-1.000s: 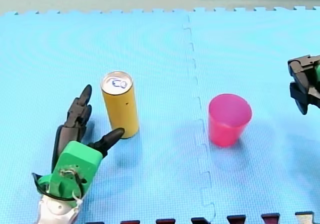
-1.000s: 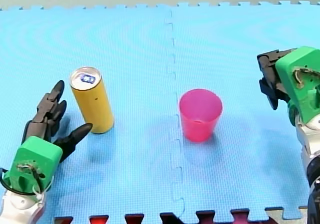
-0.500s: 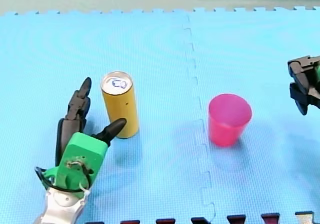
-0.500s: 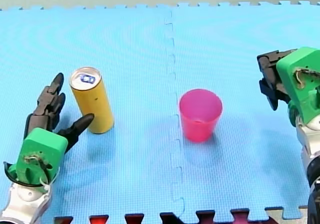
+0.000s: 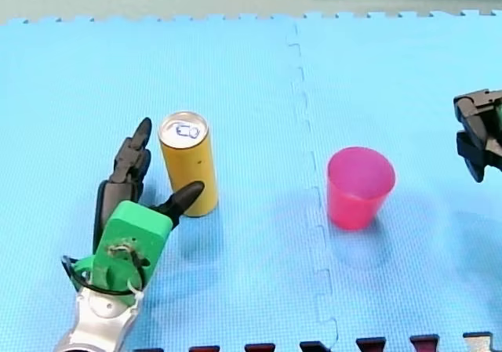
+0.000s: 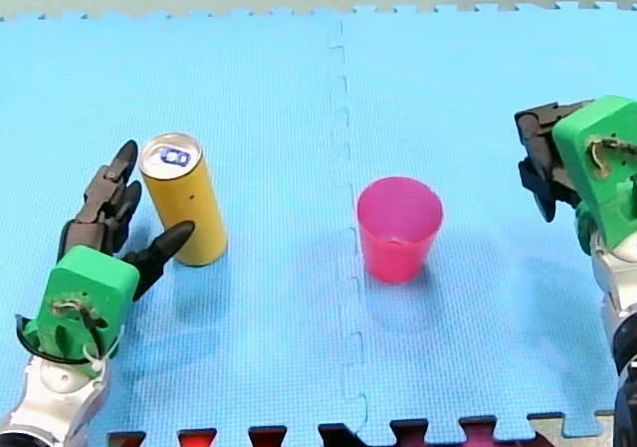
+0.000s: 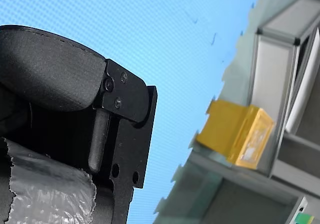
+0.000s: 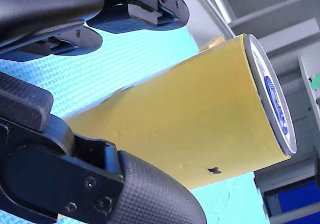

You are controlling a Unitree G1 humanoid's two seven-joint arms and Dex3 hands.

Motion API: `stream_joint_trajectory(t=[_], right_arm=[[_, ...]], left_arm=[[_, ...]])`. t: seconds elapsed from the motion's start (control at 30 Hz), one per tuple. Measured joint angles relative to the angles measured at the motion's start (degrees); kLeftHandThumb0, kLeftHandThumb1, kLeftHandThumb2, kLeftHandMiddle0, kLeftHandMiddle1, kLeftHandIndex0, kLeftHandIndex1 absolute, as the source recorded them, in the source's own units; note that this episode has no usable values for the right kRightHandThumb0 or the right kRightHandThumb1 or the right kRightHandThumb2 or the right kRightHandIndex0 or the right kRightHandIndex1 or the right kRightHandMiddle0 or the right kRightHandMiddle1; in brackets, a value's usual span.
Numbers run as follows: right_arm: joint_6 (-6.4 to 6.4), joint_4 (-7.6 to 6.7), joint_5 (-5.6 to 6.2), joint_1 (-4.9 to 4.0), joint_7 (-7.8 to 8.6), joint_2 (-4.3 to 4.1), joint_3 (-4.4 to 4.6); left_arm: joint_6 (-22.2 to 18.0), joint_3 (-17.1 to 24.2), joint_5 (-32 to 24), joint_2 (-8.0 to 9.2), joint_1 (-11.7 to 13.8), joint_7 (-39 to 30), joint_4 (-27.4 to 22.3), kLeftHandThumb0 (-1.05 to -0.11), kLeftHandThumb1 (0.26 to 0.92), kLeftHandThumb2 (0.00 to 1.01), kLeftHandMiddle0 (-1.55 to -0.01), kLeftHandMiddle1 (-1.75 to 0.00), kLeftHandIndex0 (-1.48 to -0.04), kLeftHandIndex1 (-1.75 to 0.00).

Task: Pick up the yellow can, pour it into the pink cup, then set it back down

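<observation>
The yellow can (image 5: 188, 164) is flanked, ungripped, by the spread left robot hand (image 5: 129, 211); the curled, empty right robot hand (image 6: 572, 163) is held far right of it, beyond the pink cup (image 5: 359, 187).

Both head views look forward and down from the near edge of the blue foam mat (image 5: 235, 70), set slightly apart, and share the yellow can (image 5: 188, 164) and pink cup (image 5: 359, 187). The second wrist view sits tight against the can; the first looks low across the mat to an edge.
</observation>
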Motion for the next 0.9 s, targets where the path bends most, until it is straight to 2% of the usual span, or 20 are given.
stream_joint_trajectory(t=[0.47, 0.9], right_arm=[[-0.01, 0.0, 0.03, 0.01, -0.1, -0.03, -0.04], [-0.08, -0.01, 0.02, 0.28, -0.62, -0.07, -0.01]], left_arm=[[0.1, -0.4, 0.2, -0.97, -1.7, -1.6, 0.5, -1.029, 0.858, 0.0, -0.33, 0.0, -0.27, 0.0], [0.9, 0.5, -2.6, -2.79, -3.4, -7.3, 0.8, -0.968, 0.824, 0.0, -0.33, 0.0, -0.27, 0.0]])
